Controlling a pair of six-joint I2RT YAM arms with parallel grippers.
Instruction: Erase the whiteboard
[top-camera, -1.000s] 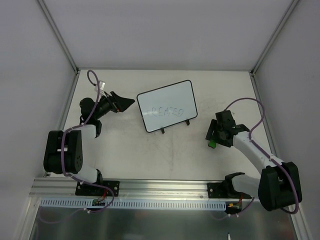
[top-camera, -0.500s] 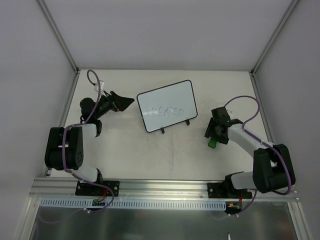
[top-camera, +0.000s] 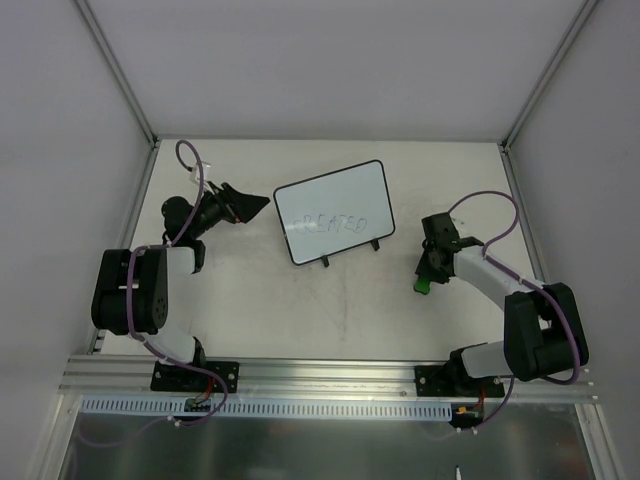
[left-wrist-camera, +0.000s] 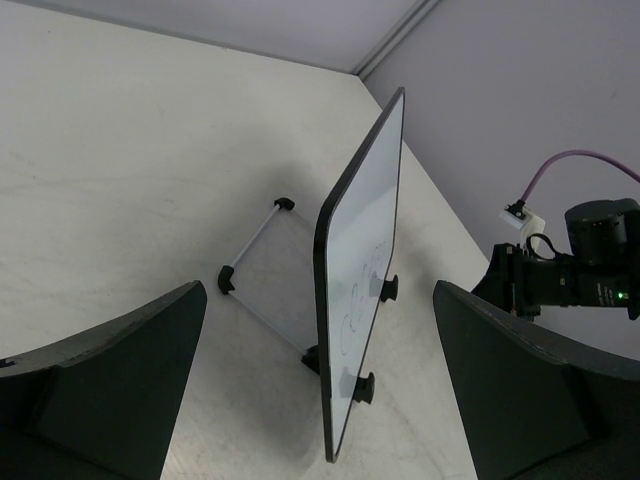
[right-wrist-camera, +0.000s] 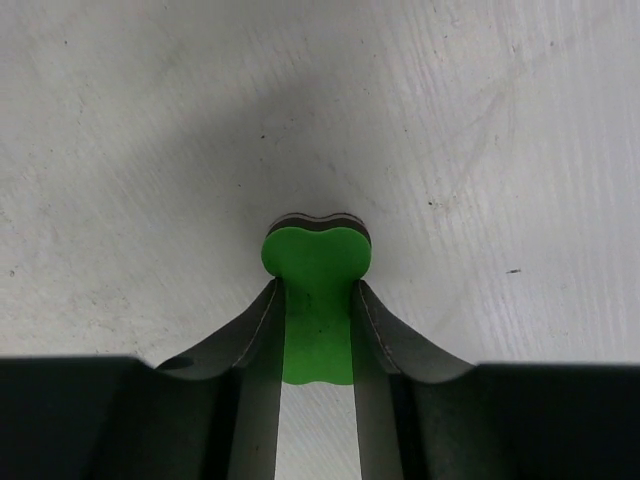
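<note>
Whiteboard (top-camera: 333, 212) stood toward the back of the counter (top-camera: 320, 310) in the top view, with faint grey writing on its face. The left fingers (top-camera: 245, 203) were spread wide just beside its left end, not touching it. Well to its right, the right fingers (top-camera: 428, 266) pointed down at a green eraser (top-camera: 424, 287). From the left wrist, the board appeared edge-on, upright on its black feet, framed between the wide fingers. From the right wrist, both fingers were clamped on the eraser's narrow waist.
</note>
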